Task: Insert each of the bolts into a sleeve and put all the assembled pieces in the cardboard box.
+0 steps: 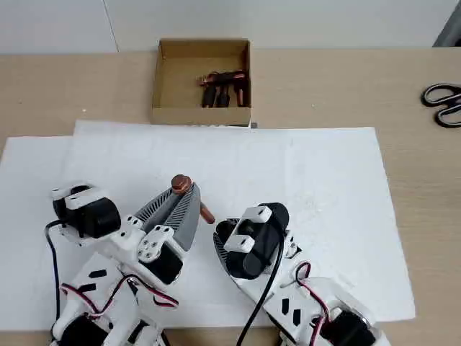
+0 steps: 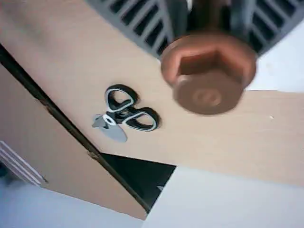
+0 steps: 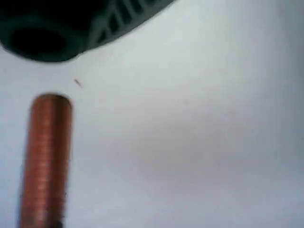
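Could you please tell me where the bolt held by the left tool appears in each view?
High view: bolt gripped by the left tool, over the paper.
Left wrist view: bolt head-on, close up between the tool's ribbed fingers.
Right wrist view: bolt, threaded shank over the paper.
Shared landmarks: scissors in the high and left wrist views; paper in the high and right wrist views.
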Controlling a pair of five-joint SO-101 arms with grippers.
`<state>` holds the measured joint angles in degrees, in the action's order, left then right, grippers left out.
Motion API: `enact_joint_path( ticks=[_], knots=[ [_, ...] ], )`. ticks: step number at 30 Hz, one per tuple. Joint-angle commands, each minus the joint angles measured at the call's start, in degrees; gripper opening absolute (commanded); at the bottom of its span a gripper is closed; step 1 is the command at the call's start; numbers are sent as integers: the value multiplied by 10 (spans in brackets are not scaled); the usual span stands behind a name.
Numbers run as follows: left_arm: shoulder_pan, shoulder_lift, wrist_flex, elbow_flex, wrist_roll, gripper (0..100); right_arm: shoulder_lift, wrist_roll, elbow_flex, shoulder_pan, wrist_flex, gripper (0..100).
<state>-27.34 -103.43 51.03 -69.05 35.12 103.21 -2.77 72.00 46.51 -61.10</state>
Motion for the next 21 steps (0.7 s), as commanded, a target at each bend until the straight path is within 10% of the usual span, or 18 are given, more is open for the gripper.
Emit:
enact_joint_path(
  ticks=[1, 21],
  knots=[
    [-11, -9, -18, 1, 2, 6, 4, 5, -2, 4, 16, 3],
    [-34, -9, -14, -4, 2, 6, 3, 4, 22, 4, 71, 3]
  ],
)
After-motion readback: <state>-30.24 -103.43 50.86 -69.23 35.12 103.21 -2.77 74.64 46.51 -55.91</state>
